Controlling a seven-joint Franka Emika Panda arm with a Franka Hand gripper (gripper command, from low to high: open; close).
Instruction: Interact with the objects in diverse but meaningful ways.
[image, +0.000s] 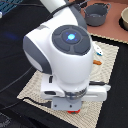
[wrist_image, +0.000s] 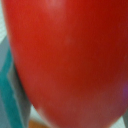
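The red tomato (wrist_image: 70, 60) fills almost the whole wrist view, very close to the camera. In the exterior view only a small red sliver of it (image: 75, 110) shows under my hand. My gripper (image: 73, 106) is low over the woven mat (image: 35, 87), right at the tomato. Its fingers are hidden by the hand and by the tomato, so I cannot tell whether they are open or shut. A white-and-blue piece (image: 99, 49) lies on the mat at the exterior view's right. A teal-printed surface (wrist_image: 6, 95) shows beside the tomato. The bread loaf is out of view.
A grey pot (image: 96, 13) stands at the back on the pinkish-brown board. An orange-handled piece (image: 98, 62) lies on the mat near the arm. A cream dish edge (image: 124, 19) is at the far right. My arm hides most of the mat.
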